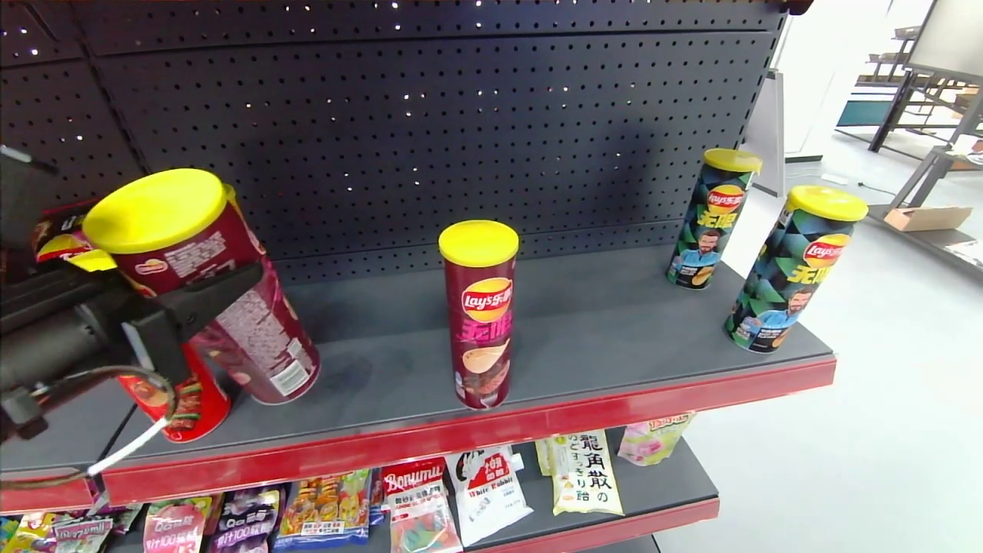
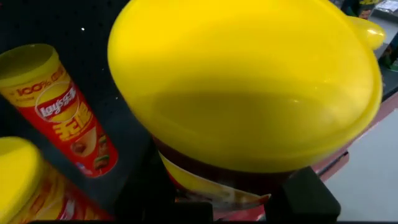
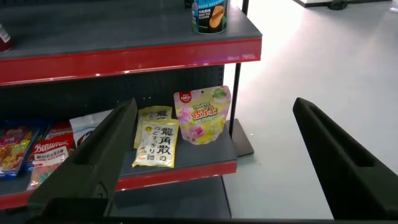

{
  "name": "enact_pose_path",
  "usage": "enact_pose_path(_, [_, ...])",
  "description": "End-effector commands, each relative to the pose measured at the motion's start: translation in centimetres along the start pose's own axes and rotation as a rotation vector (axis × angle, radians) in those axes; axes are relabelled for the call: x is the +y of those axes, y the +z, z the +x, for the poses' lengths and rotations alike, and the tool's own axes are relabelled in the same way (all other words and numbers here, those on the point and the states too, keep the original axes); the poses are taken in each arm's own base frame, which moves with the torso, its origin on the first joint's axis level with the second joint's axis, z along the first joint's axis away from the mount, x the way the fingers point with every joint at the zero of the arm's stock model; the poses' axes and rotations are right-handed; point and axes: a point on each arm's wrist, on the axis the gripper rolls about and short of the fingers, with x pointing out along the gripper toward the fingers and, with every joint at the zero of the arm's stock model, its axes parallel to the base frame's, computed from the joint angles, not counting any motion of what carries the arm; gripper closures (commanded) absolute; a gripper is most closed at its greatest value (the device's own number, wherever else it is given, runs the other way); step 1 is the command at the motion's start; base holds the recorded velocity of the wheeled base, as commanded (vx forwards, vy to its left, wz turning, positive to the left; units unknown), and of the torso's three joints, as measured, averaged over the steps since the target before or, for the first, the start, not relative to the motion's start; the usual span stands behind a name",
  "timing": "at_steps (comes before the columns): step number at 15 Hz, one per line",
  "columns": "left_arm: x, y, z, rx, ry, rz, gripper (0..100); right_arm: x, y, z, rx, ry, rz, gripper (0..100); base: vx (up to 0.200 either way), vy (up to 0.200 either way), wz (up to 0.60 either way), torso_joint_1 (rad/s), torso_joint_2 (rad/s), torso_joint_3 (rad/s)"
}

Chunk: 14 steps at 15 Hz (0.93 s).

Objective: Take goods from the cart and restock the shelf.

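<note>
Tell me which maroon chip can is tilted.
The gripped maroon can, in the left gripper at the left end of the shelf; the free maroon can stands upright mid-shelf.

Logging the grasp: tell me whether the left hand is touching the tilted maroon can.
Touching. In the head view the left hand has a black finger pressed across the side of the can, holding it tilted.

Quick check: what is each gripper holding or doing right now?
Left gripper: shut on a tilted maroon can.
Right gripper: open, empty.
</note>
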Motion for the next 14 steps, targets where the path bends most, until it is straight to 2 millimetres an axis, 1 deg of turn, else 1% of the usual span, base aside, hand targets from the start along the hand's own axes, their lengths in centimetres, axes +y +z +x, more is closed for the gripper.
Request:
enact_pose_path(1, [-0.1,-1.8,4.5,0.075,-0.017,-0.007,100,0.0,0.0,0.0,0.001,0.000,0.000,0,0.000,0.000,0.00,0.000,0.00,0.000])
enact_pose_path(2, [0.0,-2.0,5.8,0.088,-0.025,-0.010,100,0.0,0.0,0.0,0.001,0.000,0.000,0,0.000,0.000,0.00,0.000,0.00,0.000])
enact_pose_path(3, [0.0,-2.0,6.4,0.091,-0.030,-0.015,100,0.0,0.0,0.0,0.001,0.000,0.000,0,0.000,0.000,0.00,0.000,0.00,0.000])
enact_pose_path(4, [0.1,-1.9,7.5,0.085,-0.032,-0.030,100,0.0,0.0,0.0,0.001,0.000,0.000,0,0.000,0.000,0.00,0.000,0.00,0.000])
enact_pose_path(5, [0.2,-1.8,9.3,0.073,-0.028,-0.039,100,0.0,0.0,0.0,0.001,0.000,0.000,0,0.000,0.000,0.00,0.000,0.00,0.000])
enact_pose_path(7, [0.1,-1.4,11.5,0.043,-0.034,-0.037,100,0.0,0.0,0.0,0.001,0.000,0.000,0,0.000,0.000,0.00,0.000,0.00,0.000])
enact_pose_path(8, [0.2,-1.2,12.3,0.040,-0.034,-0.036,100,0.0,0.0,0.0,0.001,0.000,0.000,0,0.000,0.000,0.00,0.000,0.00,0.000])
enact_pose_path(9, [0.2,-1.0,13.7,0.031,-0.030,-0.037,100,0.0,0.0,0.0,0.001,0.000,0.000,0,0.000,0.000,0.00,0.000,0.00,0.000])
enact_pose_path(10, [0.2,-0.8,14.4,0.025,-0.030,-0.038,100,0.0,0.0,0.0,0.001,0.000,0.000,0,0.000,0.000,0.00,0.000,0.00,0.000])
enact_pose_path(11, [0.3,-0.5,16.0,0.013,-0.029,-0.039,100,0.0,0.0,0.0,0.001,0.000,0.000,0,0.000,0.000,0.00,0.000,0.00,0.000])
enact_pose_path(14, [-0.2,-1.0,18.7,0.015,-0.048,-0.037,100,0.0,0.0,0.0,0.001,0.000,0.000,0,0.000,0.000,0.00,0.000,0.00,0.000])
